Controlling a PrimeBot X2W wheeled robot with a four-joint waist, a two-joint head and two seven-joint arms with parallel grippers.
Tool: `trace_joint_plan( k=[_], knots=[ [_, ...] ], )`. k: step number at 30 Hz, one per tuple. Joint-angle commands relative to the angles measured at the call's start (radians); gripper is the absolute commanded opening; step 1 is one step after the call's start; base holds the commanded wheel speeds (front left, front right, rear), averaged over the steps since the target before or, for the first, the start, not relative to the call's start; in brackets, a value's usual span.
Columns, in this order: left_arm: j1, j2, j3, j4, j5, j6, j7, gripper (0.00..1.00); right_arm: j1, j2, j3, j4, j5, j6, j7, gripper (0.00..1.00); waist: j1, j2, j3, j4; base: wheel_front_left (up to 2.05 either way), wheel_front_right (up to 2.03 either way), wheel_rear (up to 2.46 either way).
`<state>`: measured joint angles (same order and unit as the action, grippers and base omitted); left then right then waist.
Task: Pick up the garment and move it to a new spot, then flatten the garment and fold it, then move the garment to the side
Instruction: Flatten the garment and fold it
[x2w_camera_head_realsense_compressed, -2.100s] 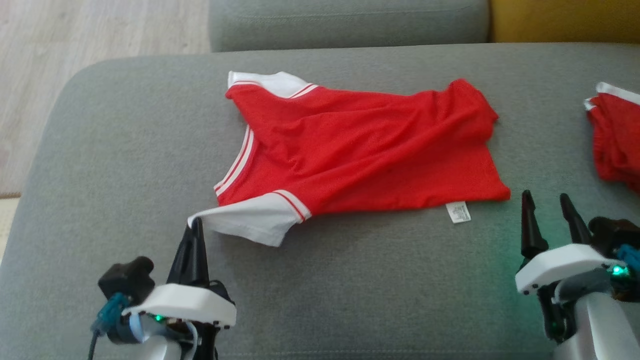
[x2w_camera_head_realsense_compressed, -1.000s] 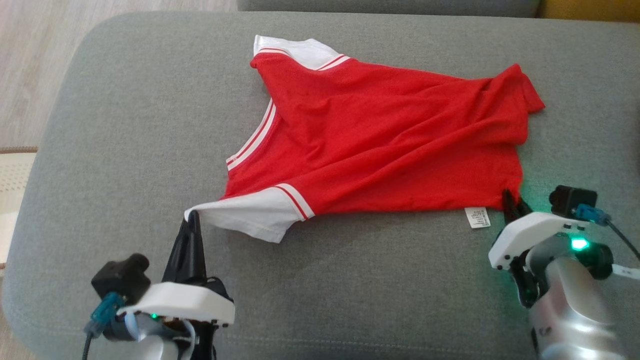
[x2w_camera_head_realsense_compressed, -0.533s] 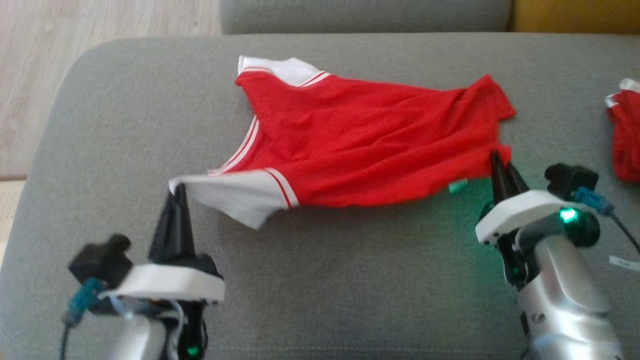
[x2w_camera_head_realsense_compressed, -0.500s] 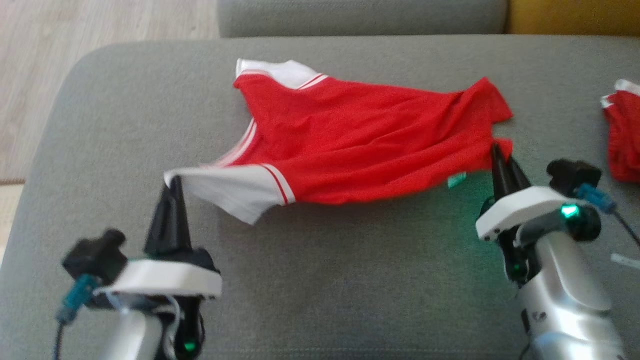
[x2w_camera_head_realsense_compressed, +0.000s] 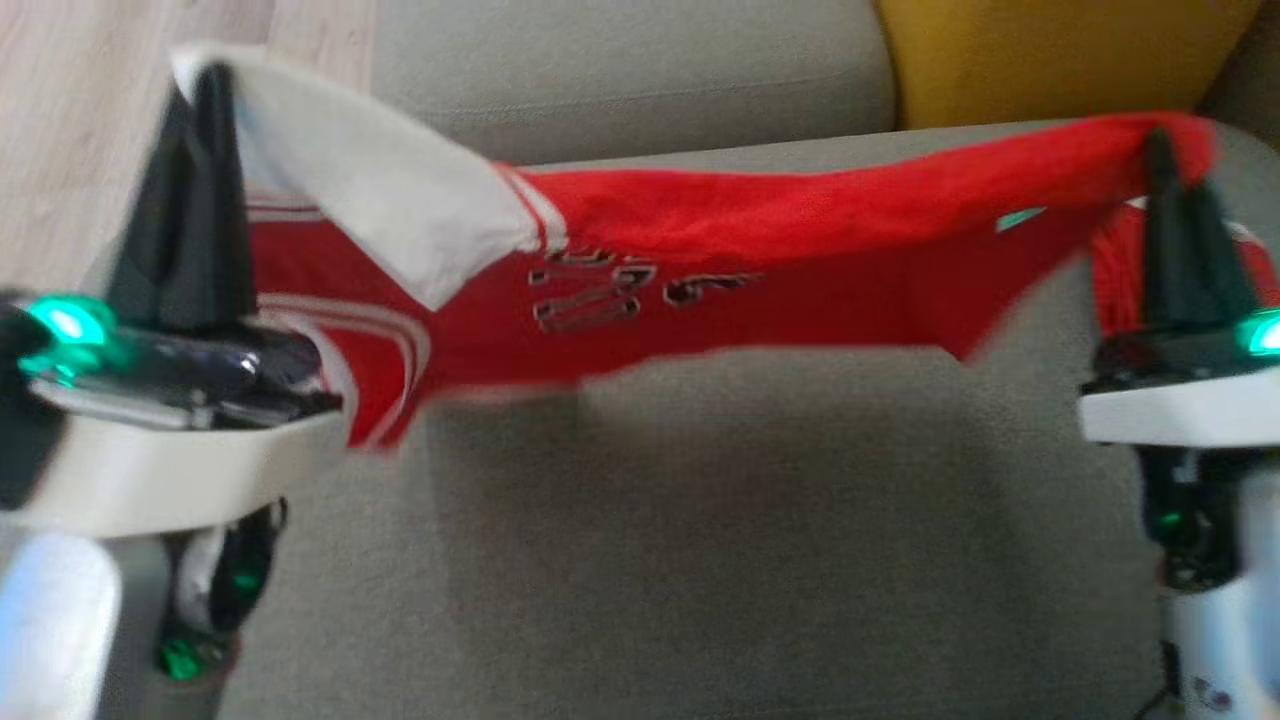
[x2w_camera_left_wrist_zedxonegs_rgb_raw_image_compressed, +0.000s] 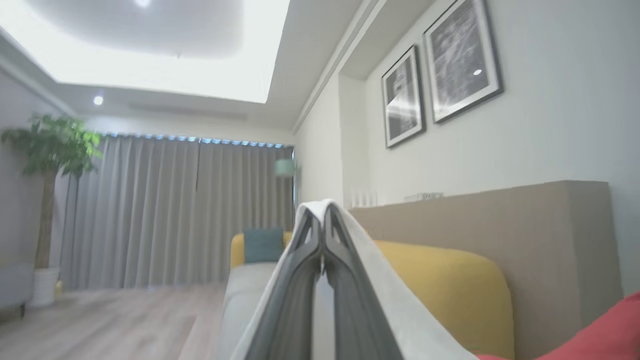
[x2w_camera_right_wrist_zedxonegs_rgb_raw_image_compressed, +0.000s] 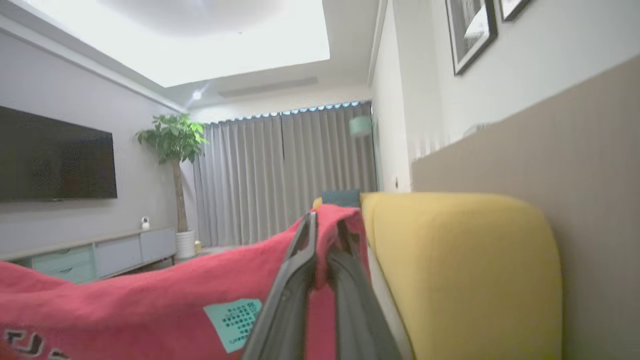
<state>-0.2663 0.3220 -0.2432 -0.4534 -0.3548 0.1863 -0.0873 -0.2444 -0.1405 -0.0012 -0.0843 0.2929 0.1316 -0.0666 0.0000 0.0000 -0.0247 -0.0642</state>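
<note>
Raised since half a second ago: the left gripper (x2w_camera_head_realsense_compressed: 205, 85) and the right gripper (x2w_camera_head_realsense_compressed: 1160, 150), both then low over the sofa seat (x2w_camera_head_realsense_compressed: 700, 540), now carry the garment (x2w_camera_head_realsense_compressed: 780, 215) in the air; it lay flat on the seat before.

Left gripper: jaws pressed together on the tip of the white sleeve (x2w_camera_head_realsense_compressed: 380, 200). In the left wrist view the white cloth drapes over both fingers.

Right gripper: jaws clamped on the red hem corner. In the right wrist view the red cloth folds over the fingertips, with the label (x2w_camera_right_wrist_zedxonegs_rgb_raw_image_compressed: 234, 322) just beside them.

Garment: stretched sideways between the two grippers, its upper edge taut and the rest hanging below, clear of the seat. Dark lettering (x2w_camera_head_realsense_compressed: 600, 295) shows on the hanging red panel, blurred and unreadable.

Surroundings: grey sofa seat beneath, a yellow cushion (x2w_camera_head_realsense_compressed: 1040, 55) beyond it at the upper right.
</note>
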Motion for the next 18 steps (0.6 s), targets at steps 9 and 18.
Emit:
trace_joint_plan(
  k=[9,18],
  knots=[
    [-0.299,0.123,0.060,-0.208,0.070,-0.034,0.156,0.00,-0.023,-0.040,-0.040,-0.423,-0.072,-0.001,0.135,0.00,0.0000,0.0000,-0.003,-0.031,0.00,0.00,0.00],
    [-0.479,0.121,0.033,-0.009,0.047,-0.073,0.214,0.00,-0.173,-0.050,0.026,-0.356,-0.046,-0.001,0.183,0.00,0.0000,0.0000,0.150,-0.025,0.00,0.00,0.00]
  ],
)
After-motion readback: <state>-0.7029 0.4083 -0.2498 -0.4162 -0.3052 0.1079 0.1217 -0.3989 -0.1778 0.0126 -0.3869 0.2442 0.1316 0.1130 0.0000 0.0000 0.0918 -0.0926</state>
